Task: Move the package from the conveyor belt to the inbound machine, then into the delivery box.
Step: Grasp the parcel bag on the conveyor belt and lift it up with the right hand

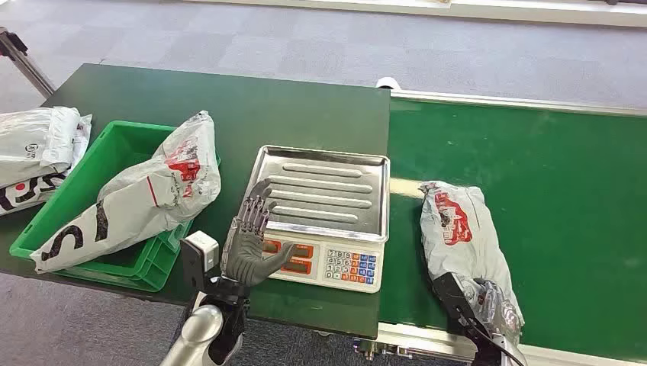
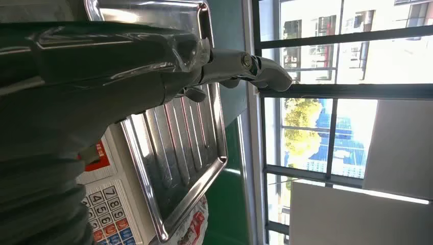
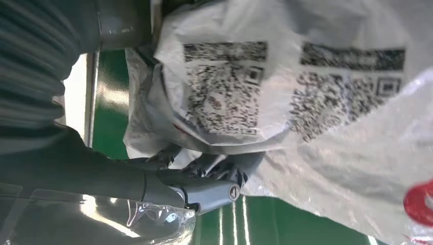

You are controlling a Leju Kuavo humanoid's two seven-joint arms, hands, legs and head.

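Nearest, left to right: left hand (image 1: 250, 242) hovers with fingers spread wide, holding nothing, over the scale (image 1: 320, 216); right hand (image 1: 488, 305) grips the near end of the grey package (image 1: 458, 232) lying on the green conveyor belt (image 1: 564, 198).

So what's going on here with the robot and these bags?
The robot's right hand is gripping the near end of a grey package that lies on the green conveyor belt. Its left hand is open, raised beside the scale, whose steel tray is bare. Another package already lies across the green bin, and more bags lie at the table's far left.
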